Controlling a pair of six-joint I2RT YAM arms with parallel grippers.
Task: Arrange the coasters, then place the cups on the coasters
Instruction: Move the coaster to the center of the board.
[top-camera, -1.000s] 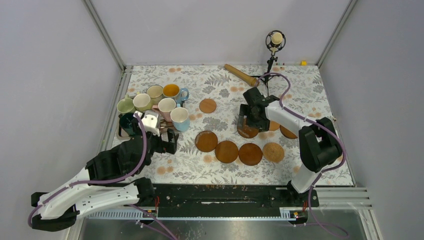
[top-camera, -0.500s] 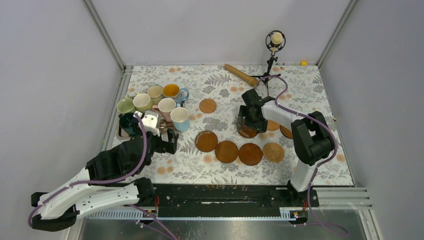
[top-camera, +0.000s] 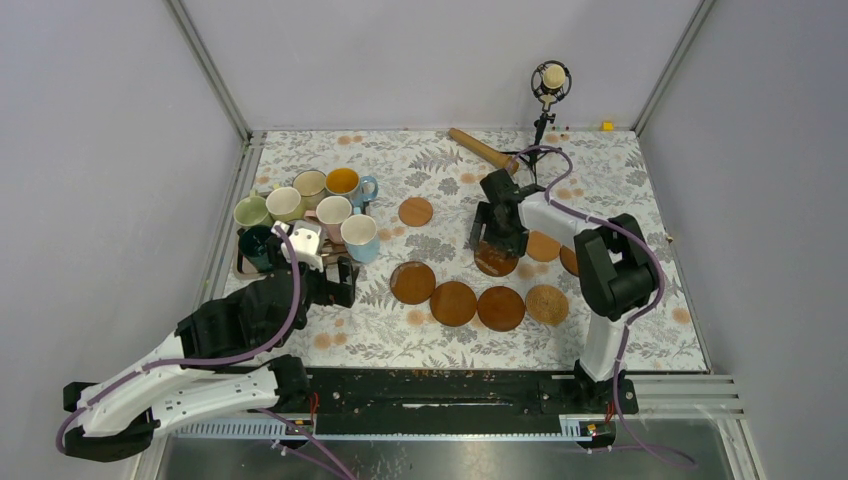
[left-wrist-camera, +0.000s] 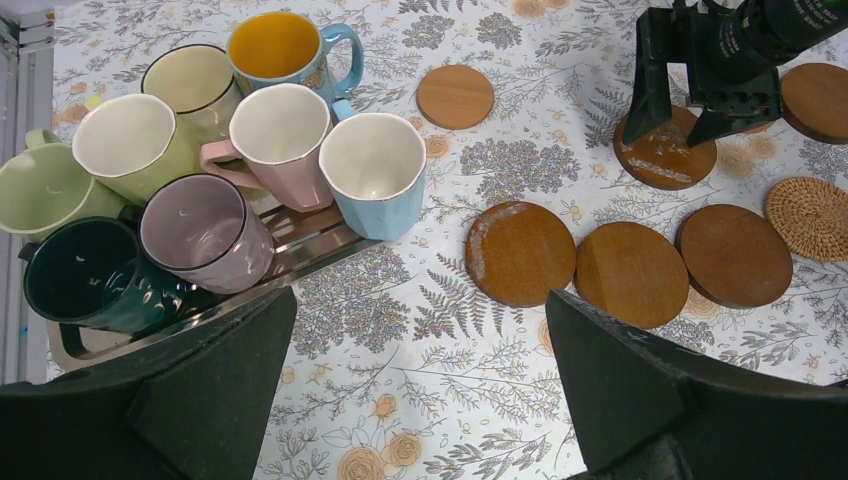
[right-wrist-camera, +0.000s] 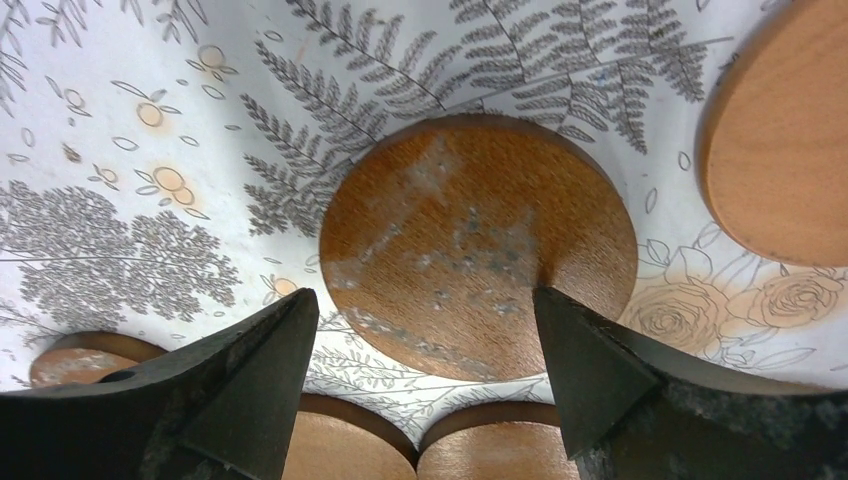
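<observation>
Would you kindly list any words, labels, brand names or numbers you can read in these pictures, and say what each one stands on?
There is no readable text in any view.
The mugs are plain glaze, the coasters are bare wood grain or weave, and the tablecloth has only a fern and flower print.

The right arm (top-camera: 548, 216) has pulled its elbow inward, carrying its jaws slightly left over the dark coaster (right-wrist-camera: 478, 245)
</observation>
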